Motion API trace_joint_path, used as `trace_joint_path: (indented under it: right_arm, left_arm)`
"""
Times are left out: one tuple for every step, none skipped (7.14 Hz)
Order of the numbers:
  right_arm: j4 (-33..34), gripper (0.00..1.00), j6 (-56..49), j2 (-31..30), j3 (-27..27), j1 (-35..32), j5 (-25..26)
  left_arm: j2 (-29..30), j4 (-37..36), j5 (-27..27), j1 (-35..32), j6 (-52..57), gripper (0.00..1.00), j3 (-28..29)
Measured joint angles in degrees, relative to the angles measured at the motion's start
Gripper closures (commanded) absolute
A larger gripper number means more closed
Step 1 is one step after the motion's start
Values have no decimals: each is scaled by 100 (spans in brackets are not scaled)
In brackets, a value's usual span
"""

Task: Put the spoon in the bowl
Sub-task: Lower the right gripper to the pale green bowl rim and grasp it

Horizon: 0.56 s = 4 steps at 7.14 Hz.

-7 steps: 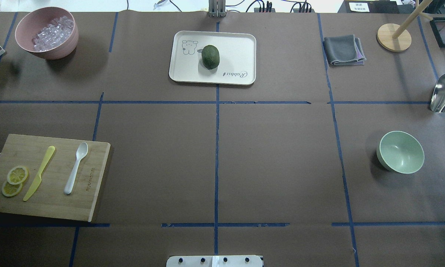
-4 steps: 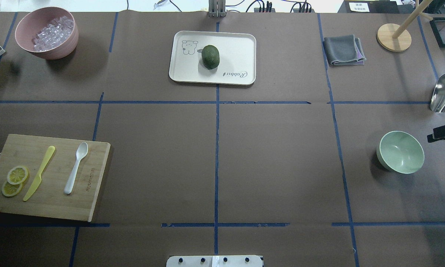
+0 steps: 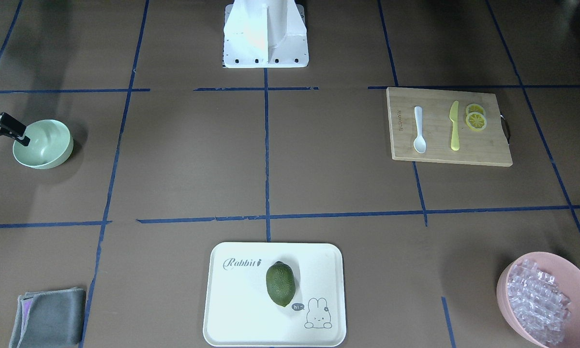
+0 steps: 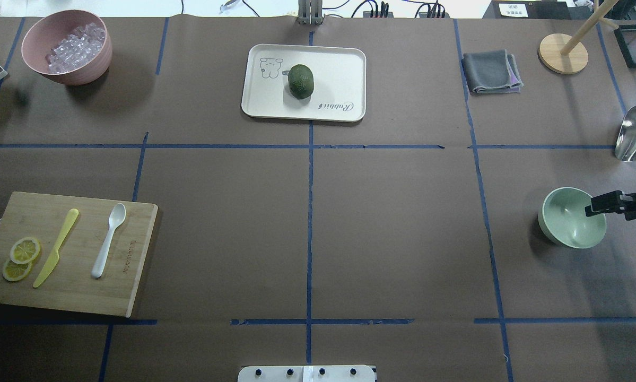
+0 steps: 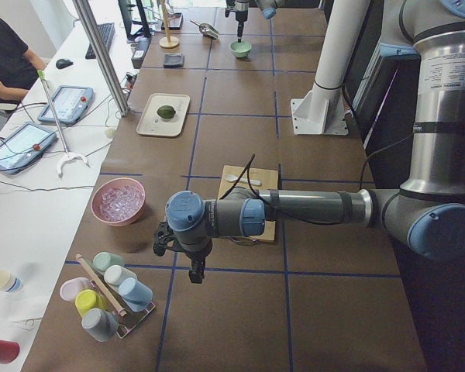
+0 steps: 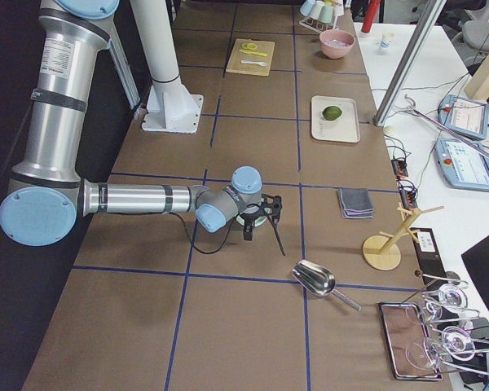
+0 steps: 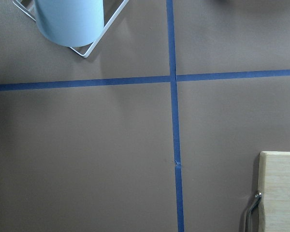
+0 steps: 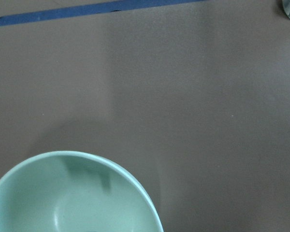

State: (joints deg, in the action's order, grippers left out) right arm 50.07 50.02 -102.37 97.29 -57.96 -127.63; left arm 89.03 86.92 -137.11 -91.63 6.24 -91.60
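The left gripper [image 5: 194, 267] hangs above the table beyond the cutting board [image 4: 137, 276]; its fingers are open. The spoon [image 4: 108, 241] lies flat on that board beside the yellow knife [image 4: 57, 247], scoop pointing away from the robot. Well apart, at far right, the bowl [image 4: 564, 225] stands upright with the right gripper [image 4: 592, 206] over its outer rim, fingers likewise open.

White spoon [image 4: 107, 244], mint-green bowl [image 4: 562, 229], yellow-green knife [image 4: 58, 246], brown table [image 4: 392, 223] with blue tape lines [image 4: 310, 212]
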Motion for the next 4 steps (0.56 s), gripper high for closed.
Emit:
trace_joint_path:
  right_arm:
    - [-4, 12, 30, 31, -39, 91, 74]
    - [-8, 36, 108, 70, -69, 163, 121]
    - [-12, 87, 214, 95, -81, 219, 138]
    - [-18, 100, 274, 117, -81, 251, 131]
  left_arm:
    - [-1, 0, -2, 1, 0, 0, 0]
    - [-2, 0, -3, -1, 0, 0, -3]
    - [-2, 0, -2, -3, 0, 0, -4]
    - [-1, 0, 0, -2, 0, 0, -2]
